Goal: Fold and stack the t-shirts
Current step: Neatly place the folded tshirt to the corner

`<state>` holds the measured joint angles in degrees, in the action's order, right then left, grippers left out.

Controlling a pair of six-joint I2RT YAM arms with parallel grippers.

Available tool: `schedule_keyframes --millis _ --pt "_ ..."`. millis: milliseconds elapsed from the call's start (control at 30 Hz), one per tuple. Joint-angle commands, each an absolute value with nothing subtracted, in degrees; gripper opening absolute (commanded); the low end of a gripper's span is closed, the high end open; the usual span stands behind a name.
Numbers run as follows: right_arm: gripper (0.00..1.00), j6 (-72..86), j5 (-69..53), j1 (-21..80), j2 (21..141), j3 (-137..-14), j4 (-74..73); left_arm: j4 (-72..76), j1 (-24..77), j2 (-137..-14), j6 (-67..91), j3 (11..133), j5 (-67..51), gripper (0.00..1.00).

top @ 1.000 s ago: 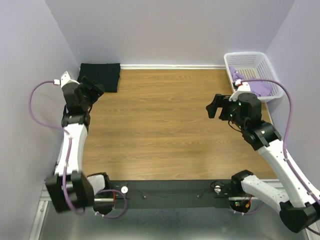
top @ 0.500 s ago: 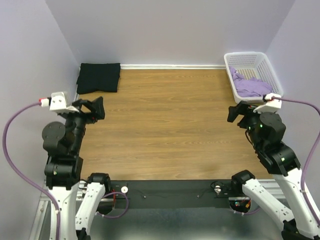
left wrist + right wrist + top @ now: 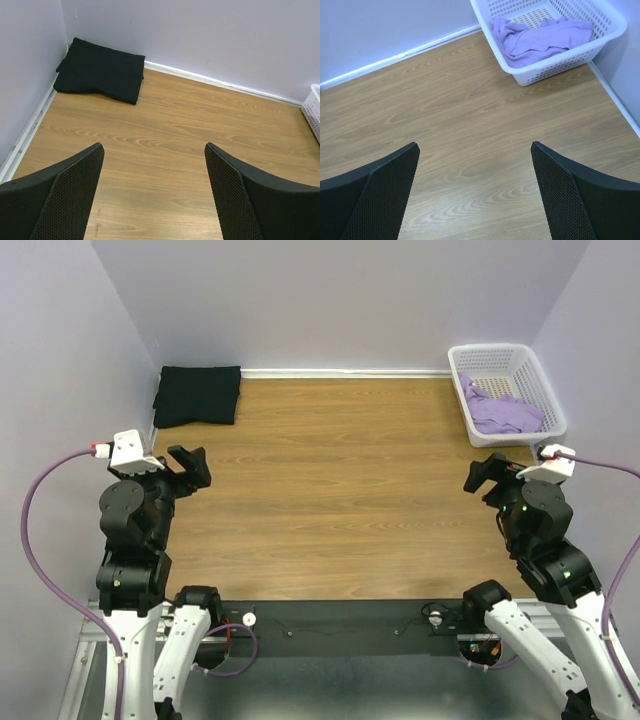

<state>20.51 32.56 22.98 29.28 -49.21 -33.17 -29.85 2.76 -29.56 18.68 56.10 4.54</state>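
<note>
— Where are the shirts?
— The black t-shirt (image 3: 100, 70) lies in the far left corner of the table (image 3: 330, 490), against the wall. It looks folded, though its layers are hard to make out. The lavender t-shirt (image 3: 540, 37) sits crumpled inside the white basket (image 3: 570, 62) at far right.
— And the grippers?
— The left gripper (image 3: 154, 146) and the right gripper (image 3: 474, 144) both hang over the wood with fingers spread wide, holding nothing.

In the left wrist view the right edge cuts the basket (image 3: 314, 110) down to a sliver, and in the right wrist view its near wall screens the lower part of the crumpled purple shirt (image 3: 537, 37).
</note>
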Motion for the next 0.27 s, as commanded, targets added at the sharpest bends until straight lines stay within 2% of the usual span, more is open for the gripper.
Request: schedule_keyframes --millis 0,233 --pt "1.0 20.7 36.5 23.2 27.8 -48.3 -33.7 -29.6 3.3 -30.3 18.2 55.7 6.0 0.89" --pt "1.0 19.2 35.8 23.2 27.8 -48.3 -33.7 -28.0 4.0 -30.5 17.5 55.2 3.9 0.9"
